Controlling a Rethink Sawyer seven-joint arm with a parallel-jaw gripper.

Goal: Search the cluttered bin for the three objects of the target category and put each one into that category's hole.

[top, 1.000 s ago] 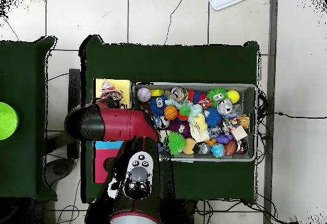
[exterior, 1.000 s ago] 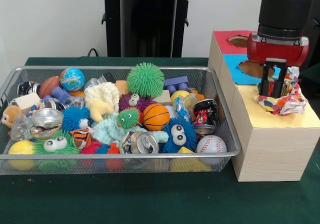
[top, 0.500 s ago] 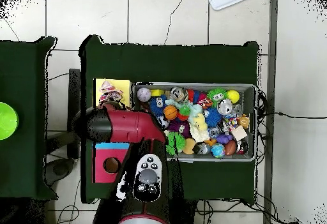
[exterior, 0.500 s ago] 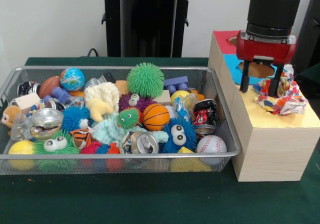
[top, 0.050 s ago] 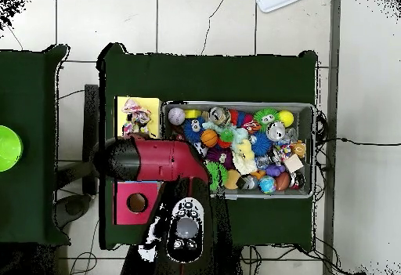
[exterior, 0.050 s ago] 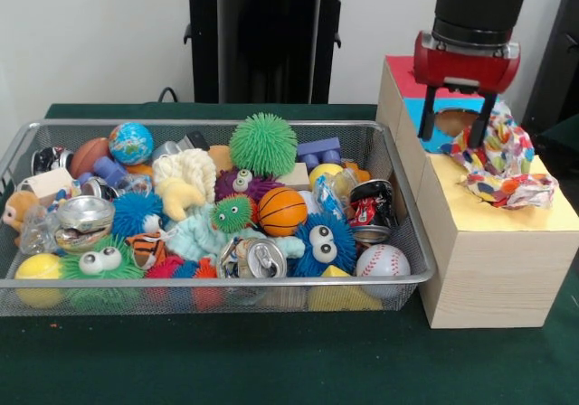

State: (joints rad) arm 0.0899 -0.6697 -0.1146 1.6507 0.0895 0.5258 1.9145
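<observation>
Claw [exterior, 0.050 s ago: 457, 120] is up and away now, prongs spread and nothing between them. A second ago it stood right down over the crumpled patterned wrapper [exterior, 0.050 s ago: 504, 165] on the yellow panel [exterior, 0.050 s ago: 507, 217] of the wooden sorting box [exterior, 0.050 s ago: 488, 269]; now it has lifted and slid back over the blue panel [exterior, 0.050 s ago: 432, 136], hanging above the hole [exterior, 0.050 s ago: 455, 120] there. The wrapper has been let go and lies loose on the yellow panel, bunched up, one end standing a little taller than before. From where I stand I cannot see a hole under it, so whether it is truly in or just sitting on top I cannot tell. I would call it a drop-off that may not be finished.

Relative to the claw, the wrapper sits just beside and below it, toward the front end of the box, with its raised end right up against one prong. The overhead view shows the wrapper [top, 0.050 s ago: 138, 113] on the yellow end, clear of the red arm [top, 0.050 s ago: 157, 162].

Back in the wire mesh bin [exterior, 0.050 s ago: 217, 289] at the middle of the bench [exterior, 0.050 s ago: 271, 369], the clutter lies untouched: crushed cans [exterior, 0.050 s ago: 262, 259], fuzzy toys, balls. My guess is the arm heads back there next.
</observation>
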